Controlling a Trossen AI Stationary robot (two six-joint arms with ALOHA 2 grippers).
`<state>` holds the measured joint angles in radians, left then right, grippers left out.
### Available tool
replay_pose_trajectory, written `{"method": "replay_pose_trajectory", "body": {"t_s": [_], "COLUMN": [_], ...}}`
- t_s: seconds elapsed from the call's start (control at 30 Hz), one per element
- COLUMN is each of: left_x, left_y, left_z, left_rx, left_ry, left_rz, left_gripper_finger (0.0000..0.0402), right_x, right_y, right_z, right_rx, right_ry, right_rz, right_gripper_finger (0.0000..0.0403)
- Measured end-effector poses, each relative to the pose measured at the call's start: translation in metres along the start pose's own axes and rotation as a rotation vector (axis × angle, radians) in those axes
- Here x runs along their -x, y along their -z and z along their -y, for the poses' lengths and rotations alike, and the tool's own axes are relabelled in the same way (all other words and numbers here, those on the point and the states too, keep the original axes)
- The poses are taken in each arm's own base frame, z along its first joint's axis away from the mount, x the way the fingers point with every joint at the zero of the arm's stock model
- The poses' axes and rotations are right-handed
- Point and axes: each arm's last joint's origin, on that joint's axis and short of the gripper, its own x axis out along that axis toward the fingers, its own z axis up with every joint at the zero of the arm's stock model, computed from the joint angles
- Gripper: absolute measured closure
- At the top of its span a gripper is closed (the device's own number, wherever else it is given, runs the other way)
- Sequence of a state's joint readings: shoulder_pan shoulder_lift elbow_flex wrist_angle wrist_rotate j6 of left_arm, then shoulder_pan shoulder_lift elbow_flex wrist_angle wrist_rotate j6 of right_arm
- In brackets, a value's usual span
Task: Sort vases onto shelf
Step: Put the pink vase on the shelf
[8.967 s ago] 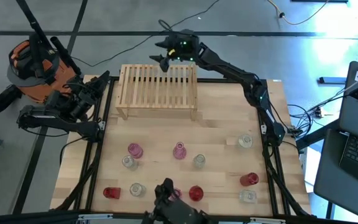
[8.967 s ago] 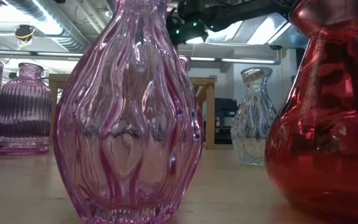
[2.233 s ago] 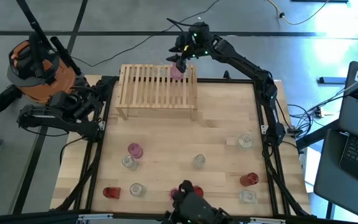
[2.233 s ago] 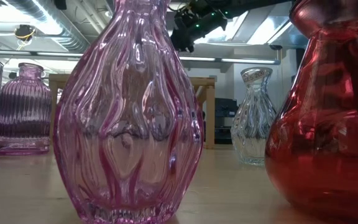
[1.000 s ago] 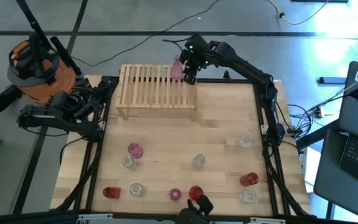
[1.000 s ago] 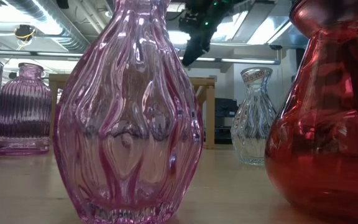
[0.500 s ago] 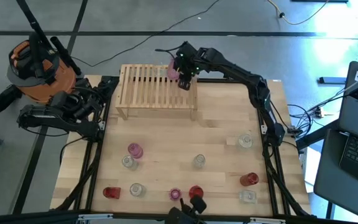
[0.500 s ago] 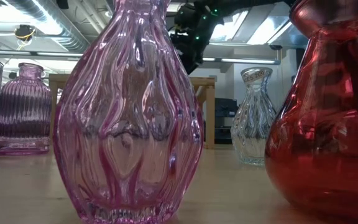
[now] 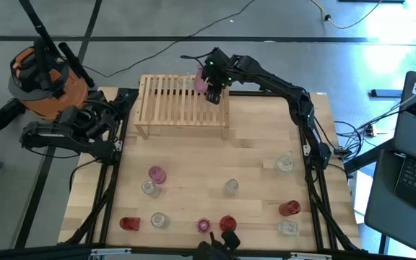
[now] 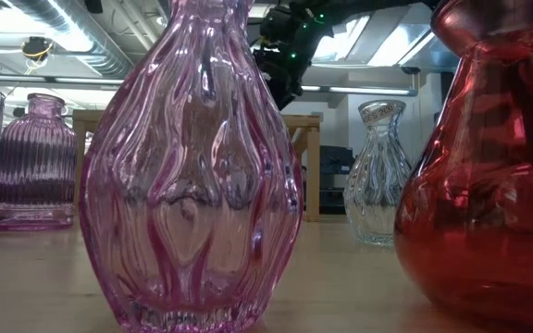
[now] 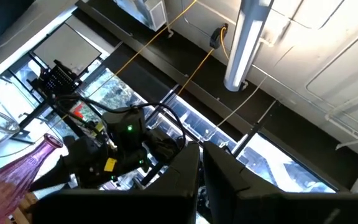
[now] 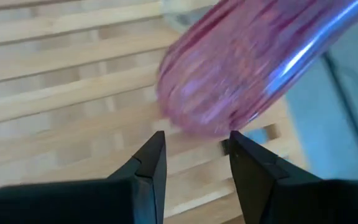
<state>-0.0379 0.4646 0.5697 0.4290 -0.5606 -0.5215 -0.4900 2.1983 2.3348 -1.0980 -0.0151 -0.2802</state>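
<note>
The shelf (image 9: 184, 102) stands at the table's far edge. A pink vase (image 9: 201, 81) sits on its far right corner, and in the right wrist view it (image 12: 229, 68) shows blurred and slanted. My right gripper (image 9: 212, 92) is open and hangs over that corner, next to the vase. Its fingertips (image 12: 195, 140) stand beside the vase's lower end. My left gripper (image 9: 114, 101) waits shut over the table's far left corner. Several clear, pink and red vases stand on the table's near half, such as a pink one (image 9: 156, 174) and a red one (image 9: 289, 209). My right gripper's open fingertips (image 12: 159, 138) stand close by the pink vase's lower end (image 12: 194, 121), but I cannot tell whether they touch it.
In the low view a pink vase (image 10: 192, 166) and a red vase (image 10: 489, 166) stand close to the camera and hide much of the table. The middle of the shelf's slatted top (image 9: 172, 97) is bare. An orange-and-grey object (image 9: 38, 79) sits beyond the table's left far corner.
My right gripper has moved a little toward the table's left, from the right of the pink vase to just on its near right side. It is still moving.
</note>
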Motion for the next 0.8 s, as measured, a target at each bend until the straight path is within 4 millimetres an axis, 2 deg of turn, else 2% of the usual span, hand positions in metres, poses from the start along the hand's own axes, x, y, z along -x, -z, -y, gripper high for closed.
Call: {"method": "replay_pose_trajectory", "body": {"t_s": [0.3, 0.47, 0.53, 0.8], "left_x": [0.0, 0.0, 0.0, 0.0], "left_y": [0.0, 0.0, 0.0, 0.002], "left_z": [0.0, 0.0, 0.0, -0.001], "left_rx": [0.0, -0.008, -0.01, -0.02], "left_ry": [0.001, 0.0, -0.005, -0.014], "left_rz": [-0.001, -0.003, -0.002, -0.016], "left_gripper_finger": [0.0386, 0.0386, 0.0386, 0.0386], "right_x": [0.008, 0.007, 0.008, 0.008], "right_y": [0.006, -0.009, -0.014, -0.022], "right_z": [-0.027, -0.045, -0.05, -0.041], "right_rx": [-0.017, 0.015, 0.026, 0.034], "right_ry": [0.018, -0.141, -0.149, -0.072], "right_rz": [-0.134, 0.016, 0.063, 0.141], "right_gripper_finger": [0.0279, 0.0279, 0.0279, 0.0279]}}
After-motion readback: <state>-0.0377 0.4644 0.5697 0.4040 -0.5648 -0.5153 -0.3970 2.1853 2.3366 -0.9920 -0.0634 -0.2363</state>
